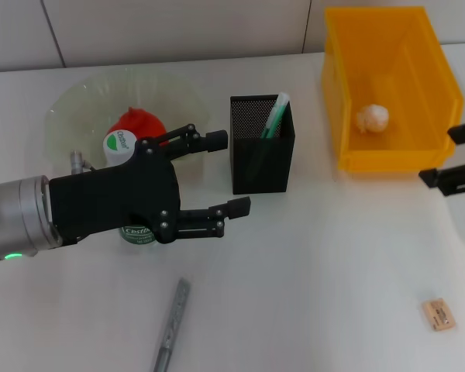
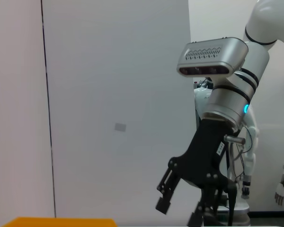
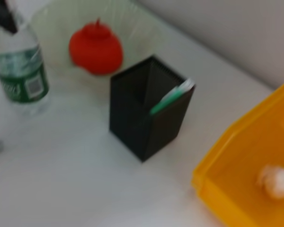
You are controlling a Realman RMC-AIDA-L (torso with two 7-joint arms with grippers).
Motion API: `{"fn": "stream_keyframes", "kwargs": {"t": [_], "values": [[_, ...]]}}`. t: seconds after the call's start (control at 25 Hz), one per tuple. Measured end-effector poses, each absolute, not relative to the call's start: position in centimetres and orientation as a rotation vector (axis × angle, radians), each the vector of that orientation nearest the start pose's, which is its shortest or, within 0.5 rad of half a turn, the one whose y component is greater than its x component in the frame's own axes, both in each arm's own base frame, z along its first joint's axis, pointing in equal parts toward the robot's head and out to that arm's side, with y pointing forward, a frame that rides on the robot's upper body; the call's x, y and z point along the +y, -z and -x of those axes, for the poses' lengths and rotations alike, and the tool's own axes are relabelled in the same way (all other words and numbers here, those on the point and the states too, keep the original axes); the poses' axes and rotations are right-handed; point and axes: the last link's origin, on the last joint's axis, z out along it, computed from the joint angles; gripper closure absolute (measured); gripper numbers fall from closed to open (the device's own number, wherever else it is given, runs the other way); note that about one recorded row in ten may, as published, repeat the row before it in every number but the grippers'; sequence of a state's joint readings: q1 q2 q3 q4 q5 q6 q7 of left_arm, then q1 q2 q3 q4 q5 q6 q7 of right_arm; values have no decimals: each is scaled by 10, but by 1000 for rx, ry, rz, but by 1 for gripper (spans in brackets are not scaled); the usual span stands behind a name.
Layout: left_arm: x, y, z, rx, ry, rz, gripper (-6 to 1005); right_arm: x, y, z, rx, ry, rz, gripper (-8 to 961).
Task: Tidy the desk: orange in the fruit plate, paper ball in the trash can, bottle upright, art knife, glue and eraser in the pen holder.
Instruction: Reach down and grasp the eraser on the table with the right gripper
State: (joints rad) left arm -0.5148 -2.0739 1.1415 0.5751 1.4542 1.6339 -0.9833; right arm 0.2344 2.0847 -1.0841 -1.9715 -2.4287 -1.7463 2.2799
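My left gripper (image 1: 226,174) is open and empty, its fingers pointing at the black mesh pen holder (image 1: 262,147). The bottle (image 1: 121,145) stands upright behind its palm, partly hidden, and also shows in the right wrist view (image 3: 21,71). The red-orange fruit (image 1: 136,124) lies in the glass plate (image 1: 77,105). A green-white glue stick (image 1: 277,116) stands in the pen holder. The paper ball (image 1: 372,118) lies in the yellow bin (image 1: 349,93). The grey art knife (image 1: 172,325) lies at the table's front. The eraser (image 1: 438,315) lies at front right. My right gripper (image 1: 454,155) is open at the right edge.
The white table top (image 1: 318,263) lies bare between the knife and the eraser. In the right wrist view the pen holder (image 3: 146,113) stands between the plate (image 3: 132,28) and the yellow bin (image 3: 246,161). The left wrist view shows a wall and my right arm.
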Motion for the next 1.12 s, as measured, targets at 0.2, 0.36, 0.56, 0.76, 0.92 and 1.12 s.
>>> {"fn": "stream_keyframes", "kwargs": {"t": [0.2, 0.36, 0.56, 0.76, 0.92, 1.12], "values": [[311, 29, 199, 9, 1110, 2763, 137, 278, -108, -189, 688, 343, 2482, 221], [310, 29, 200, 4, 1109, 2762, 137, 273, -107, -184, 738, 382, 2497, 221], [310, 29, 200, 2, 1109, 2762, 137, 263, -106, -185, 839, 436, 2516, 221], [310, 29, 200, 4, 1111, 2763, 137, 257, -105, -190, 918, 470, 2519, 221], [309, 30, 199, 3, 1117, 2764, 137, 255, -100, -197, 1008, 484, 2520, 221], [309, 30, 199, 4, 1120, 2765, 137, 257, -93, -208, 1097, 523, 2528, 222]]}}
